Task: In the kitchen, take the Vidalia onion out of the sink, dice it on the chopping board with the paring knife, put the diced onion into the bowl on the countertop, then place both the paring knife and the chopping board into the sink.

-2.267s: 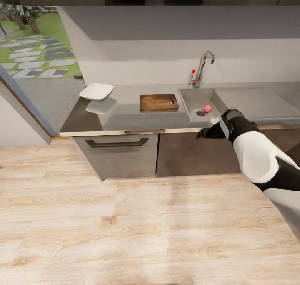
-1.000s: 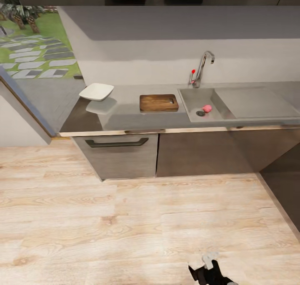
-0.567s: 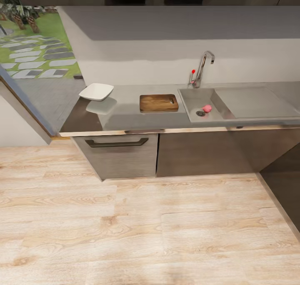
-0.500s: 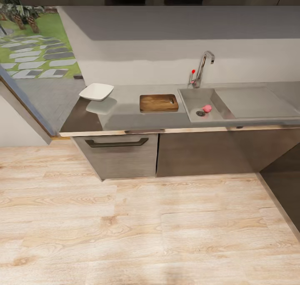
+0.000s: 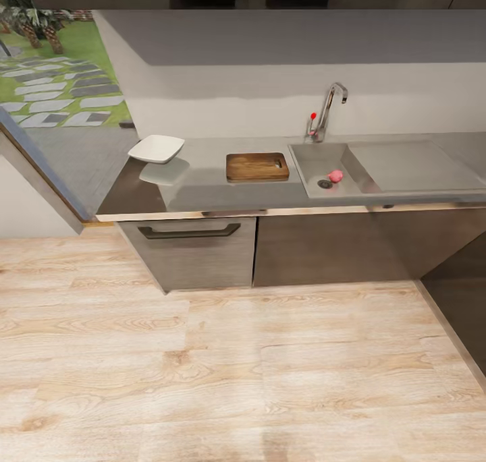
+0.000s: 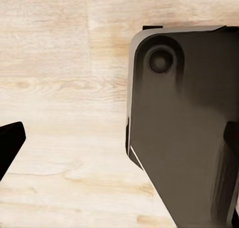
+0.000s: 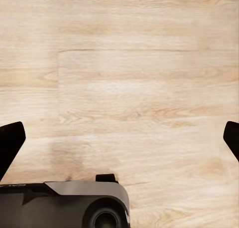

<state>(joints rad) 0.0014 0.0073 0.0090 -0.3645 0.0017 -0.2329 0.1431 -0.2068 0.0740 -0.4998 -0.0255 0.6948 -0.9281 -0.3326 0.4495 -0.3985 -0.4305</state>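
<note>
Head view: the onion (image 5: 335,175) lies in the sink (image 5: 317,158) beside the drain, at 3 o'clock from the board (image 5: 257,166); the bowl (image 5: 156,148) sits at 9. Both my jaws stand apart over floor. Step: fetch onion. Next: approach, reach in.

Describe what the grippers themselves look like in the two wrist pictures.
In each wrist view, two plain black fingertips with blunt angled ends poke in from opposite edges: left gripper and right gripper, over the light wooden floor. No cables or markings show on them. A dark rounded body with a pale rim and a round socket sits nearby.
</note>
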